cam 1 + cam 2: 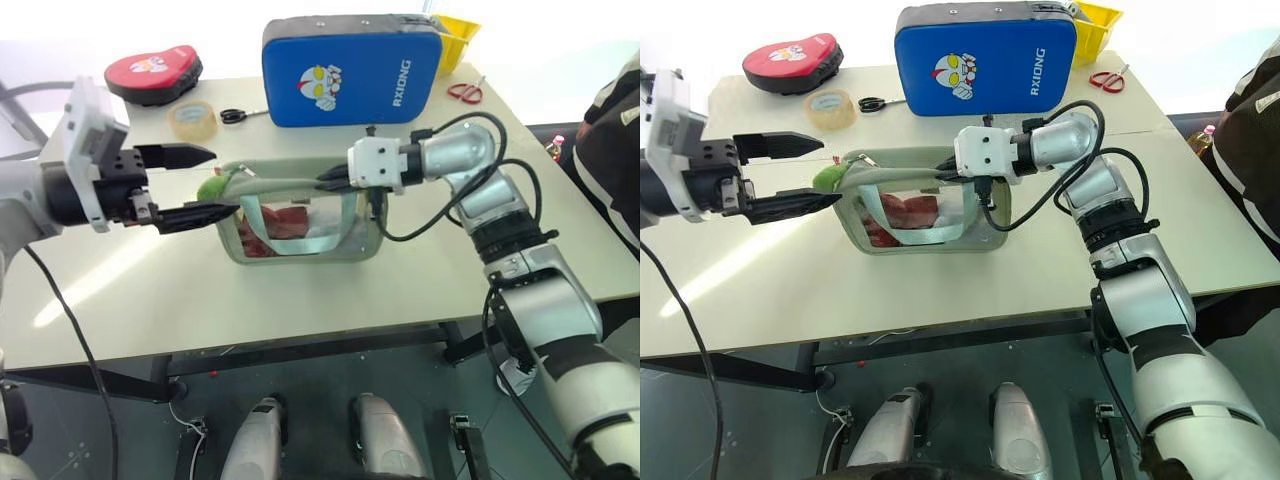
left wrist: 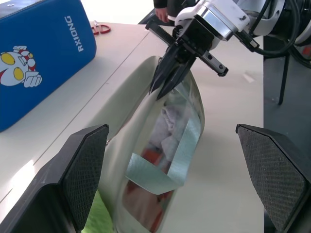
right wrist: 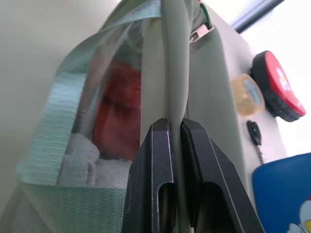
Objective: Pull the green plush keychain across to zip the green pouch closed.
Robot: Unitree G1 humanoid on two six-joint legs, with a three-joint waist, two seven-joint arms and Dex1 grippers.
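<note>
Table (image 1: 300, 300) front bare; right end effector (image 1: 325, 178) clamps green pouch (image 1: 300, 235) rim; left end effector (image 1: 190, 185) agape.

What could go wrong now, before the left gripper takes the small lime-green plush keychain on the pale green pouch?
1. The left gripper is open short of the lime-green plush keychain; closing off-centre may let the soft plush slip out.
2. The right gripper pinches only a thin top edge of the pale sage-green pouch; a pull might tear it free or drag the pouch along the beige table.
</note>
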